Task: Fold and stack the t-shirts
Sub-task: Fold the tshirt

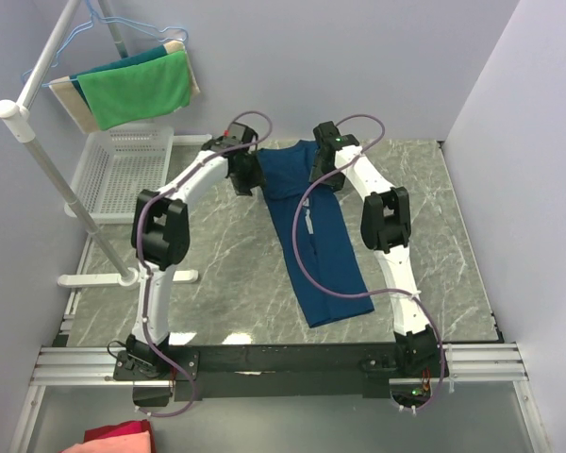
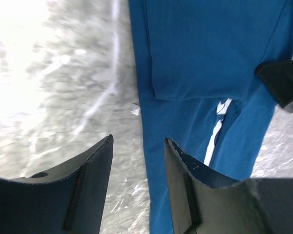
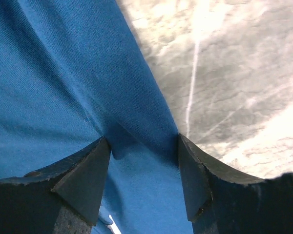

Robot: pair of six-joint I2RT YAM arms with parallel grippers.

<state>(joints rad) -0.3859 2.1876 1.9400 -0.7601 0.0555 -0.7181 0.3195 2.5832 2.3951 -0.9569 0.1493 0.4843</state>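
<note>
One navy blue t-shirt (image 1: pixel 323 250) lies on the marbled table as a long narrow strip running from far centre toward the near right, with a thin white mark (image 1: pixel 307 225) on it. My left gripper (image 1: pixel 248 181) is at the strip's far left corner. In the left wrist view it (image 2: pixel 139 141) is open and straddles the shirt's (image 2: pixel 200 48) left edge, one finger over bare table. My right gripper (image 1: pixel 321 177) is at the far right corner. In the right wrist view it (image 3: pixel 143 140) stands open, tips down on the shirt (image 3: pixel 63 73), with puckered cloth between them.
A white basket (image 1: pixel 123 170) stands at the far left beside a white rack pole (image 1: pixel 52 170). A green cloth (image 1: pixel 137 90) hangs from a hanger above it. A red/pink cloth (image 1: pixel 118 439) lies below the near rail. The right gripper's dark finger (image 2: pixel 283 83) shows in the left wrist view.
</note>
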